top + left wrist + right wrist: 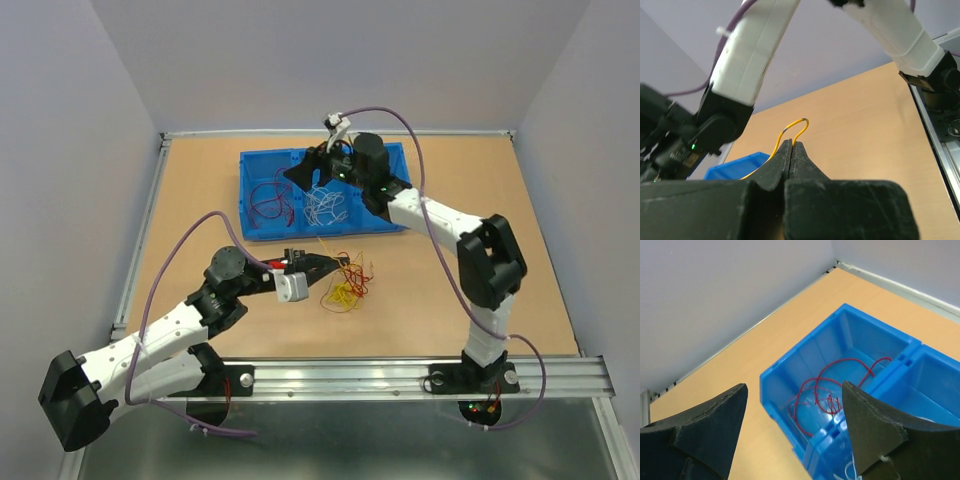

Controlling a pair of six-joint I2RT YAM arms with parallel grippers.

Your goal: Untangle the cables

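A small tangle of red and yellow wires [345, 284] lies on the wooden table in front of the blue bin [395, 222]. My left gripper [345, 262] is shut on a thin yellow wire [796, 126], whose loop sticks up past the fingertips. My right gripper [318, 165] hangs open and empty above the bin; in the right wrist view its fingers [867, 427] straddle the left compartment. Red wires [840, 390] lie in the left compartment [268, 203] and white wires [325, 205] in the middle one.
The bin's rim [785, 375] stands well below my right gripper. A metal rail [400, 375] runs along the near table edge. Grey walls enclose the table on three sides. Thick purple cables loop off both arms.
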